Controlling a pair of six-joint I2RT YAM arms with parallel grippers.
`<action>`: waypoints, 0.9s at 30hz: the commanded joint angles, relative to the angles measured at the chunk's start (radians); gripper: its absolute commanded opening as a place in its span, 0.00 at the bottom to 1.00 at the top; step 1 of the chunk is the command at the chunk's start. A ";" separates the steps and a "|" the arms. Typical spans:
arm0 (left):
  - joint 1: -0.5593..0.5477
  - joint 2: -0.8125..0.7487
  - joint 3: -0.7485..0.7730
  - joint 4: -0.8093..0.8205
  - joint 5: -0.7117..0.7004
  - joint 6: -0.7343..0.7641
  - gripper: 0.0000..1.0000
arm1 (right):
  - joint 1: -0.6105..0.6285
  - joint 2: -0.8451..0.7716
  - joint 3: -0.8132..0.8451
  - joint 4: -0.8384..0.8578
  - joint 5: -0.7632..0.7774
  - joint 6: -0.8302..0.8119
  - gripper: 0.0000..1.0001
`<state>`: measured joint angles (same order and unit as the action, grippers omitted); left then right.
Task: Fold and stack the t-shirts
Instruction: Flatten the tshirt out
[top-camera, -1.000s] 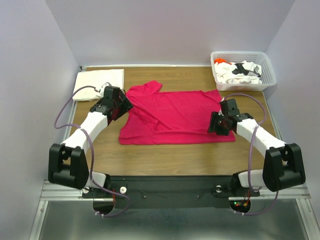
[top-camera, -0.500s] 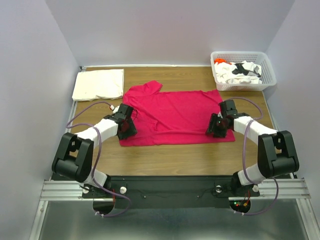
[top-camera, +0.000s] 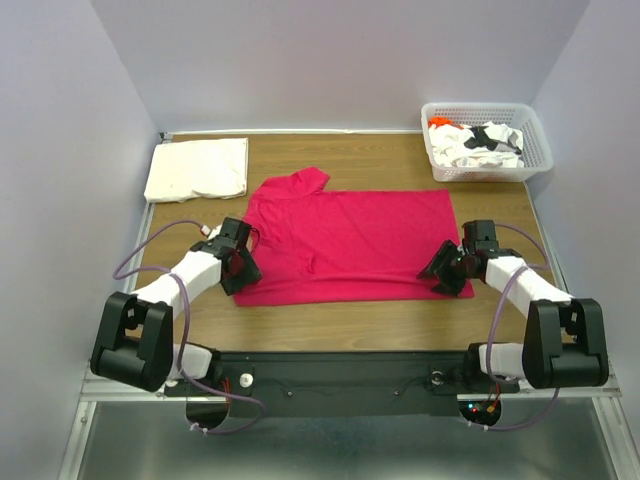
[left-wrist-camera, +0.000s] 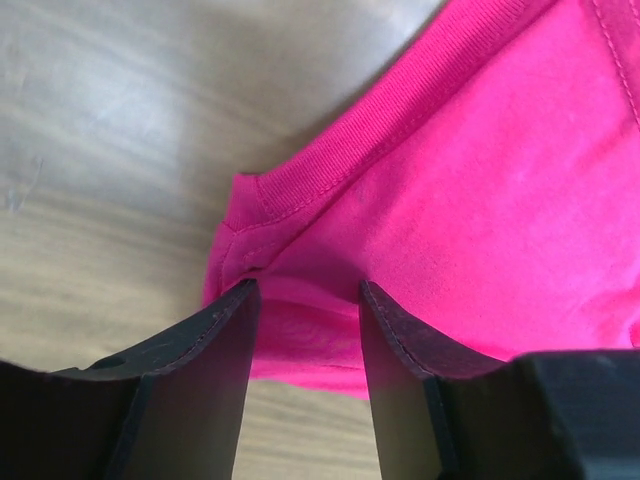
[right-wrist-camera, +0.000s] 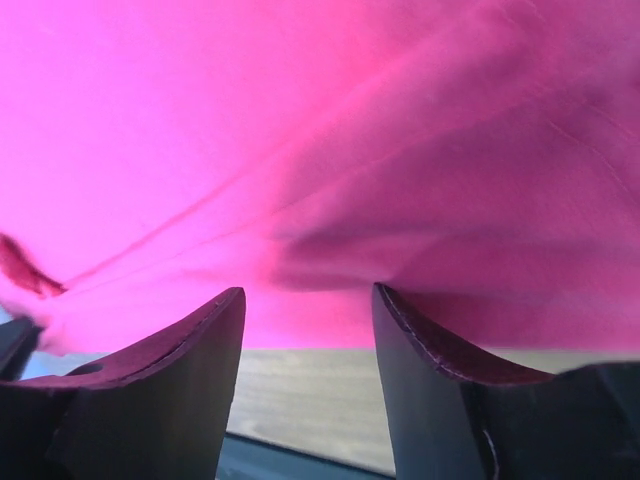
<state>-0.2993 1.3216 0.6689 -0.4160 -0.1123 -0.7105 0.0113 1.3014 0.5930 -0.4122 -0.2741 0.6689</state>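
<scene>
The magenta-red t-shirt (top-camera: 350, 240) lies spread flat on the wooden table (top-camera: 330, 325), with one sleeve at its far left. My left gripper (top-camera: 240, 268) is low at the shirt's near left corner. In the left wrist view its jaws (left-wrist-camera: 305, 300) stand apart with the hemmed corner of the shirt (left-wrist-camera: 480, 200) bunched between the tips. My right gripper (top-camera: 447, 270) is low at the near right corner. In the right wrist view it (right-wrist-camera: 308, 300) is open, with the shirt's edge (right-wrist-camera: 300, 150) at its tips and bare wood between the jaws. A folded cream-white t-shirt (top-camera: 198, 168) lies at the far left.
A white lattice basket (top-camera: 535, 150) stands at the far right corner, holding crumpled white, black-print and orange shirts (top-camera: 480, 142). Purple cables loop beside both arms. Grey walls close in the table on three sides.
Both grippers have moved toward the near edge. The magenta shirt has come nearer with them and its folded left side now lies spread flatter.
</scene>
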 joint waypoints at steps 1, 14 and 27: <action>0.009 -0.070 0.012 -0.119 -0.013 -0.006 0.59 | -0.008 -0.057 0.001 -0.233 0.093 0.026 0.60; -0.049 0.074 0.393 -0.032 -0.161 0.180 0.95 | 0.160 0.148 0.439 -0.202 0.248 -0.229 0.56; -0.093 0.416 0.515 0.043 -0.122 0.229 0.79 | 0.197 0.432 0.561 -0.163 0.335 -0.285 0.50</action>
<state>-0.3855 1.7416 1.1805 -0.3717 -0.2356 -0.4946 0.2047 1.7378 1.1439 -0.5976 0.0166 0.4110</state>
